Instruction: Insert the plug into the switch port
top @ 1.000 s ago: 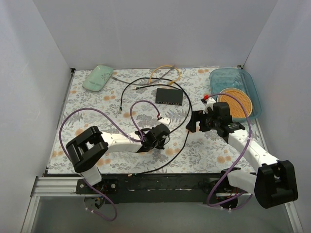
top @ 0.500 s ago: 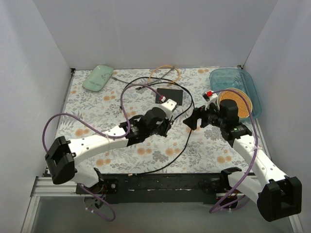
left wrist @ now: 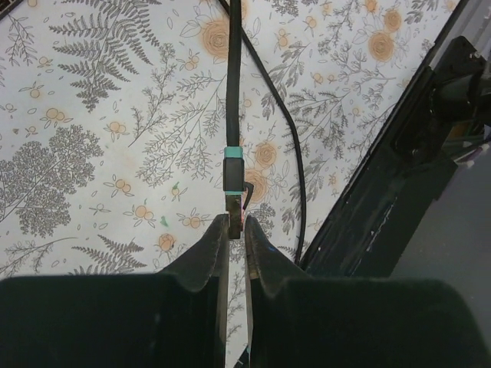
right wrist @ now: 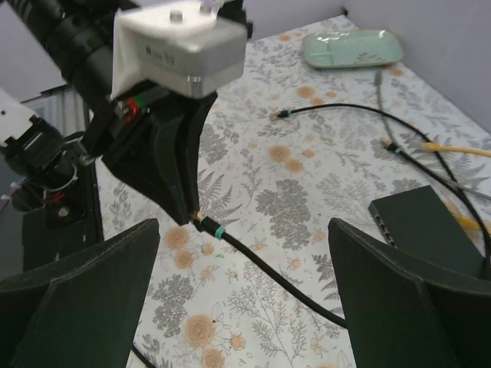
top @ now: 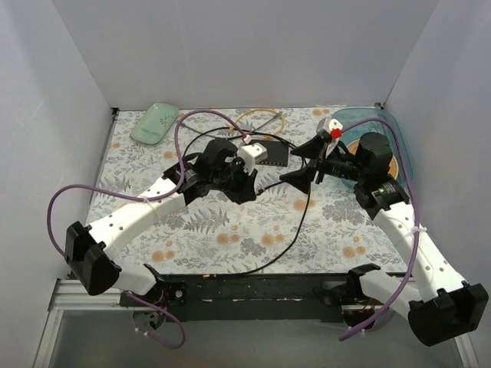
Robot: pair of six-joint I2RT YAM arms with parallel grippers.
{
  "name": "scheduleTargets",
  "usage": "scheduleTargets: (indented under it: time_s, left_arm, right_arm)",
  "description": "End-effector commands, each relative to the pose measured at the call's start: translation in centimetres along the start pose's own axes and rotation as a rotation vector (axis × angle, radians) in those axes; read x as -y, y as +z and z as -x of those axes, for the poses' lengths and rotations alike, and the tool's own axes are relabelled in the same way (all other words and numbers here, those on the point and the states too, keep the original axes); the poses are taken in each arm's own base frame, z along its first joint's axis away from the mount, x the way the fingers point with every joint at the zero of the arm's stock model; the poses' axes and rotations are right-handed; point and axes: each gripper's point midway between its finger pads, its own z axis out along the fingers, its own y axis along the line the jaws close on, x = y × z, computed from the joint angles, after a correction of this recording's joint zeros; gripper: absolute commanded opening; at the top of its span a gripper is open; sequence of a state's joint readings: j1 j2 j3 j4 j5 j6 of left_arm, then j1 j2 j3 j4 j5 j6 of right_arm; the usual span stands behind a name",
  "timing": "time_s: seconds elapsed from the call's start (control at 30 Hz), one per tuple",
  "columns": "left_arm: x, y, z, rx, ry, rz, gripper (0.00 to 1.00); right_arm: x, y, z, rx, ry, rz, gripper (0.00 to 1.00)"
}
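My left gripper (top: 247, 192) hangs above the middle of the mat, shut on the plug (left wrist: 232, 184). The plug is a small dark connector with a teal band, pinched at its end between the fingertips (left wrist: 219, 230). Its black cable (left wrist: 232, 77) trails away over the mat. The switch (top: 276, 156) is a flat dark box just behind the left wrist, partly hidden by it; its socket row shows in the right wrist view (right wrist: 426, 230). My right gripper (top: 299, 162) is wide open beside the left one, facing the held plug (right wrist: 201, 225) with nothing between its fingers.
A pale green tray (top: 154, 123) lies at the back left. A yellow cable (top: 261, 115) loops behind the switch. A teal tray (top: 364, 115) sits back right under the right arm. Loose cable ends (right wrist: 278, 115) lie on the mat. The black frame rail (left wrist: 430, 153) borders the near edge.
The left arm has stretched out toward the switch, carrying the plug off the mat in shut jaws. The right arm has swung back and up, with its jaws spread a little wider.
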State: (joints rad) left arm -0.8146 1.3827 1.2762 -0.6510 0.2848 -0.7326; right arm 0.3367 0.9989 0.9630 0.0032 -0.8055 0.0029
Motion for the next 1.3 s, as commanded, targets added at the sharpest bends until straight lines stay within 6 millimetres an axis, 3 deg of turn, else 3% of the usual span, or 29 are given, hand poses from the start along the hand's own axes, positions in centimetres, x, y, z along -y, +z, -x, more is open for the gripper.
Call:
scheduleTargets:
  time_s: [0.0, 0.07, 0.2, 0.33, 0.4, 0.47, 0.57, 0.6, 0.73, 0.87, 0.9, 0.93, 0.97, 1.07, 1.17, 1.27]
  left_arm:
    - [3.0, -4.3, 3.0, 0.09, 0.079, -0.172, 0.0]
    - [3.4, -5.0, 3.8, 0.107, 0.097, -0.197, 0.0]
    - [4.2, -5.5, 3.8, 0.076, 0.117, -0.284, 0.0]
    - [4.6, -5.0, 3.0, 0.019, 0.105, -0.332, 0.0]
    - [4.6, -5.0, 3.1, 0.02, 0.104, -0.337, 0.0]
    - [4.2, -5.2, 3.6, 0.045, 0.111, -0.302, 0.0]
    - [4.3, -6.1, 4.2, 0.071, 0.132, -0.289, 0.0]
    - [4.3, -6.3, 4.3, 0.078, 0.131, -0.282, 0.0]
    - [3.2, -6.9, 5.9, 0.156, 0.135, -0.193, 0.0]
    - [1.6, -7.2, 7.4, 0.26, 0.091, -0.08, 0.01]
    - [0.6, -7.3, 7.8, 0.283, 0.074, -0.022, 0.15]
    - [0.1, -7.7, 8.7, 0.329, 0.062, 0.018, 0.46]
    - [-0.7, -7.7, 8.8, 0.346, 0.006, 0.058, 0.7]
    - [-2.4, -7.7, 9.4, 0.394, -0.1, 0.128, 0.98]
    - [-2.9, -7.4, 9.6, 0.403, -0.172, 0.088, 0.98]
    - [-1.9, -6.4, 9.4, 0.368, -0.252, -0.043, 0.98]
  right_arm:
    - [-2.5, 1.3, -2.3, -0.07, 0.033, 0.196, 0.98]
    - [-4.0, 2.3, -3.6, -0.108, 0.055, 0.254, 0.98]
    - [-5.0, 4.0, -6.1, -0.178, 0.07, 0.253, 0.98]
    - [-5.4, 4.8, -6.6, -0.182, 0.067, 0.25, 0.98]
    - [-5.3, 5.0, -6.7, -0.191, 0.069, 0.254, 0.94]
    - [-5.4, 5.1, -6.8, -0.206, 0.071, 0.266, 0.77]
    - [-5.1, 5.2, -7.9, -0.247, 0.088, 0.261, 0.63]
    - [-5.0, 5.3, -8.2, -0.254, 0.094, 0.259, 0.43]
    - [-5.1, 5.6, -8.6, -0.269, 0.115, 0.274, 0.02]
    - [-4.1, 5.5, -8.5, -0.261, 0.103, 0.183, 0.01]
    - [-3.5, 5.6, -8.3, -0.249, 0.088, 0.147, 0.01]
    - [-3.5, 5.4, -8.4, -0.244, 0.092, 0.132, 0.01]
    - [-3.5, 5.2, -7.7, -0.223, 0.079, 0.115, 0.01]
    - [-3.4, 4.6, -6.7, -0.175, 0.054, 0.078, 0.01]
    - [-3.6, 4.1, -6.1, -0.148, 0.041, 0.057, 0.01]
    - [-3.5, 3.5, -5.3, -0.119, 0.028, 0.021, 0.01]
